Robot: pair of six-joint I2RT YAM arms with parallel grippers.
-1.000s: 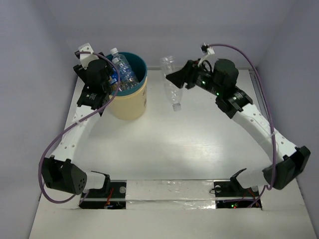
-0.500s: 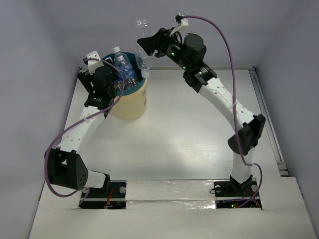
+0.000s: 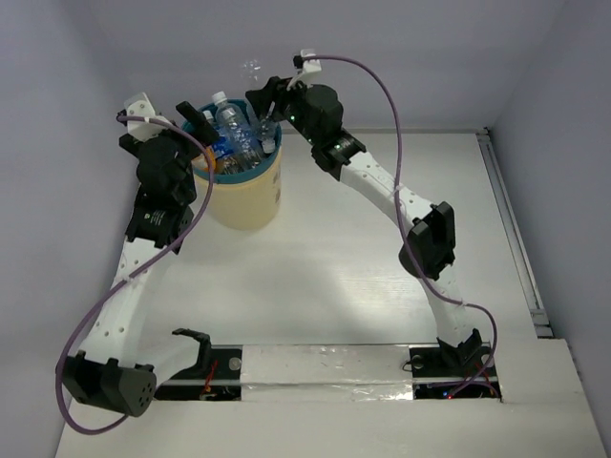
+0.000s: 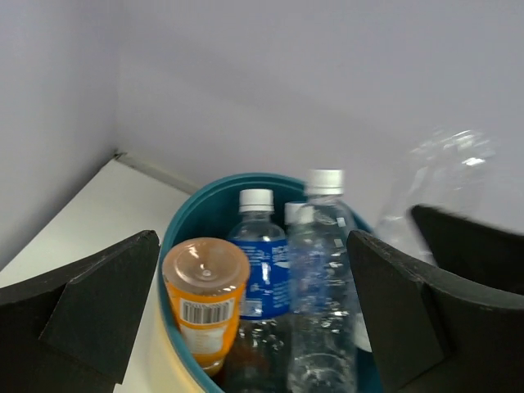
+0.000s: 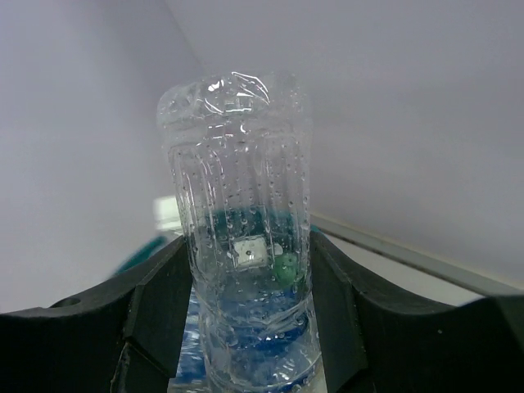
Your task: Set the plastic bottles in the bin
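Up close, stretching the left arm (image 3: 119, 291) and the right arm (image 3: 372, 181) from their bases at the near edge of the white table (image 3: 334, 277) toward its far left corner. Working there over the bin (image 3: 250, 196), a cream-yellow bucket with a teal rim and lining, standing upright on the table close to the back wall. Showing, packed side by side inside it and poking above the rim, an orange bottle (image 4: 205, 299) with a barcode label at the left, a blue-labelled bottle (image 4: 260, 274) with a white cap just beside it, and a taller clear bottle (image 4: 323, 286), also white-capped, to the right. Hovering the left gripper (image 4: 252, 241) beside and slightly above the bin's far left rim, spreading its fingers wide apart and grasping nothing. Pinching a crinkled clear bottle (image 5: 241, 205) in the right gripper (image 5: 250, 246), pressing one finger against each side of it. Holding that bottle roughly upright above the far right part of the bin's rim, rounded end pointing up, lower end with its white cap showing below the fingers. Giving no way of telling any contact with the ones below. Backing onto a plain pale wall (image 3: 401, 48) just beyond the bin.
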